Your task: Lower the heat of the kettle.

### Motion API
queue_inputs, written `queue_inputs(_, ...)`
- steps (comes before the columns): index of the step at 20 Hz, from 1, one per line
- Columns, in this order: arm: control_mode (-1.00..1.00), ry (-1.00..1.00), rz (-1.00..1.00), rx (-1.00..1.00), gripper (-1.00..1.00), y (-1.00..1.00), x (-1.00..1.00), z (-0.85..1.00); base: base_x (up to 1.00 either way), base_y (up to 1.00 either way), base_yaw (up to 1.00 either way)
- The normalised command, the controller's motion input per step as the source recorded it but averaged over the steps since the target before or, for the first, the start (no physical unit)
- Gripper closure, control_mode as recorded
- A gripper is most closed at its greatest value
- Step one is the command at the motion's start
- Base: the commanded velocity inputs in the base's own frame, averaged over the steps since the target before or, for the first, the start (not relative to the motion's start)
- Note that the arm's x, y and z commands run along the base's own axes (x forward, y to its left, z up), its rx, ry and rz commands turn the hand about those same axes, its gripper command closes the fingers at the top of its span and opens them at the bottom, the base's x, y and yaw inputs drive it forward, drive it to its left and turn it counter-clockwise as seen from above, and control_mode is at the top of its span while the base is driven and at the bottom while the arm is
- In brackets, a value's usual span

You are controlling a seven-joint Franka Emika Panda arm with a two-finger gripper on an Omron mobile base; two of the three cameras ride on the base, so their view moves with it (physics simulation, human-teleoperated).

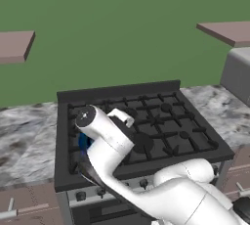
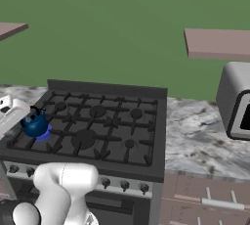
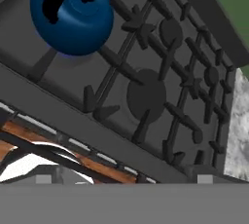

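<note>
Your kettle [image 2: 35,123] sits on the stove's [image 2: 105,136] front-left burner (blue glow beneath it); I cannot tell the gripper's jaw state.

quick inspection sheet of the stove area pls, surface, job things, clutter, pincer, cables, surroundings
surface: black stove with grates, set in a marbled counter
job things: blue kettle upright on the front left burner, blue glow beneath it; a row of knobs along the stove's front panel
clutter: nothing seen on the other burners
pincer: hangs above the stove's front edge, looking down at the kettle; fingertips too hidden to tell open or shut; holds nothing that can be seen
cables: nothing seen
surroundings: grey toaster on the counter to the right, green wall behind, brown shelves on it, brown drawers below the counter
</note>
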Motion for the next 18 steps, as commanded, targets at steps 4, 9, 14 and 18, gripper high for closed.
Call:
queue_inputs(4, -1.00, -0.03, 0.20, -0.16, -1.00, 0.56, -0.69, -0.42, 0.00, 0.00, 0.00)
queue_inputs(9, -1.00, 0.00, 0.18, -0.20, -1.00, 0.42, -0.52, -0.61, 0.00, 0.00, 0.00)
queue_inputs(14, -1.00, 0.02, 0.07, -0.16, -1.00, 0.17, -0.07, -0.65, 0.00, 0.00, 0.00)
queue_inputs(18, -1.00, 0.00, 0.09, -0.15, -1.00, 0.24, 0.00, -0.54, 0.00, 0.00, 0.00)
